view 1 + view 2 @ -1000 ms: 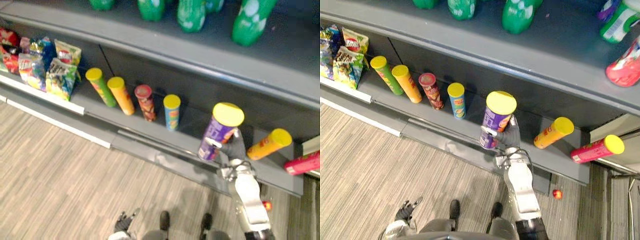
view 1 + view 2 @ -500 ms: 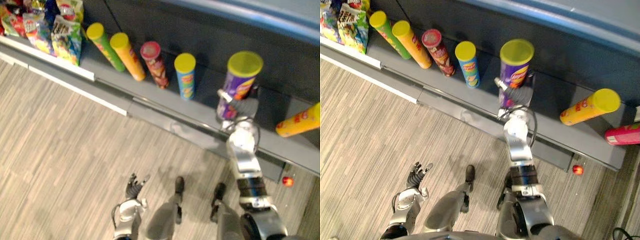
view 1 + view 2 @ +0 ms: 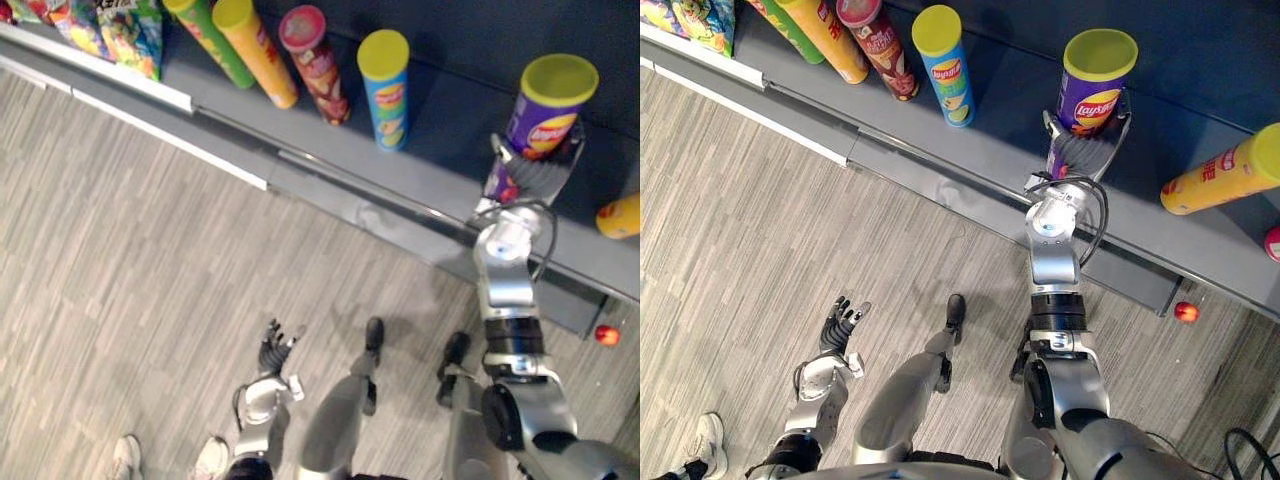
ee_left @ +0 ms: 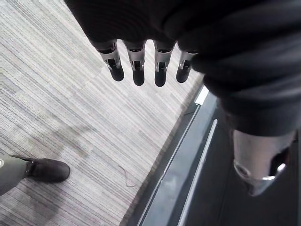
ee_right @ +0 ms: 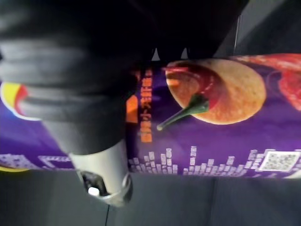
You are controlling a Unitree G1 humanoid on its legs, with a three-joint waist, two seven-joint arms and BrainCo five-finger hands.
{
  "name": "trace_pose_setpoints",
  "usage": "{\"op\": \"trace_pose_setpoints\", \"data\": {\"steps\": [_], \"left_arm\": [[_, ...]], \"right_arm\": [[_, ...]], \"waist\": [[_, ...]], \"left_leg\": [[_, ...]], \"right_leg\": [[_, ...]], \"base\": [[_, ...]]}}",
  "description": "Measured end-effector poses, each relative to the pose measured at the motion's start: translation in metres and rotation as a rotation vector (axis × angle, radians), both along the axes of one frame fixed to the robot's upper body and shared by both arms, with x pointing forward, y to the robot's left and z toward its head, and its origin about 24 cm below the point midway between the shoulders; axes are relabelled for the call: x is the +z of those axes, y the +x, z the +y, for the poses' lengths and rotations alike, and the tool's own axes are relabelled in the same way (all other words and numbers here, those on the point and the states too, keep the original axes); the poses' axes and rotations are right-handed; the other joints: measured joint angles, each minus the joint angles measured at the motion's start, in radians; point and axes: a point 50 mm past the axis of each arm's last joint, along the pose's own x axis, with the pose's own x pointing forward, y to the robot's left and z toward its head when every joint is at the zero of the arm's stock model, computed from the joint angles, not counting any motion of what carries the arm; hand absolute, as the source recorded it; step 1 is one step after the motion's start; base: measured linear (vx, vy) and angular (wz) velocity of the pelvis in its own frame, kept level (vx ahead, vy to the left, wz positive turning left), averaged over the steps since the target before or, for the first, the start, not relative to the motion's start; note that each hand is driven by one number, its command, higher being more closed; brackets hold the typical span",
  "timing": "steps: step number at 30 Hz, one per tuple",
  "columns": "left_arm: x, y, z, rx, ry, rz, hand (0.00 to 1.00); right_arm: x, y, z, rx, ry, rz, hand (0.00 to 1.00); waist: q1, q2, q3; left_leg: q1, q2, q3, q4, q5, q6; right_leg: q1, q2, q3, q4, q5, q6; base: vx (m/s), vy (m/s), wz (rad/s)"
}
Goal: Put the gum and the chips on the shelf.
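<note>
We stand over a pale plank floor (image 3: 130, 250), with the long grey shelf (image 3: 440, 165) running across the top of the eye views. Snack bags (image 3: 130, 30) sit at its left end. Next come upright tubes: an orange can (image 3: 255, 50), a red can (image 3: 312, 60) and a blue can (image 3: 385, 85). Further right, another orange tube (image 3: 1220, 180) stands upright.

Between the blue can and that orange tube is the purple chips can (image 3: 545, 105), upright with its yellow lid uppermost. Our right hand (image 3: 525, 180) reaches straight ahead to it, and its fingers are curled round the lower half. In the right wrist view the thumb (image 5: 101, 174) lies against the can's side. The can's base is at shelf level, but we cannot tell whether it bears on the board. We judge the coming move turns on this: if the long axis stays vertical and the base is seated, the fingers can let go.

Our left hand (image 3: 272, 350) hangs low over the floor, well apart from the shelf, with its fingers (image 4: 136, 70) straight and holding nothing.

A person's shoe (image 3: 125, 455) shows at the lower left, and a small red round thing (image 3: 606, 335) lies on the floor below the shelf's right end.
</note>
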Motion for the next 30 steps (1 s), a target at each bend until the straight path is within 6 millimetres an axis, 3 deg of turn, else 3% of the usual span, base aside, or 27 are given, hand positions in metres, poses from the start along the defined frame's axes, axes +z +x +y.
{"op": "trace_pose_setpoints", "data": {"steps": [11,19,30], "left_arm": [[0.002,0.002,-0.002,0.002,-0.007,-0.011,0.0],[0.019,0.011,-0.007,0.034,-0.052,-0.104,0.0],[0.028,0.015,-0.01,0.053,-0.078,-0.148,0.0]], "right_arm": [[0.0,-0.001,0.003,0.004,0.019,-0.01,1.0],[0.042,-0.011,0.01,0.032,0.093,-0.189,1.0],[0.072,-0.021,0.002,-0.006,0.133,-0.321,1.0]], "waist": [[0.023,0.011,0.006],[0.029,0.003,0.011],[0.029,-0.002,0.015]], "left_leg": [[-0.067,-0.004,0.073,-0.027,0.041,0.008],[-0.13,0.004,0.16,0.007,0.036,0.009],[-0.222,0.015,0.22,0.067,0.023,0.025]], "right_leg": [[-0.117,-0.048,-0.002,0.105,-0.034,0.0],[-0.191,-0.083,-0.007,0.178,-0.06,-0.006],[-0.258,-0.118,-0.031,0.221,-0.07,-0.009]], "base": [[-0.02,-0.056,0.08],[0.0,-0.071,0.07],[-0.01,-0.046,0.11]]}}
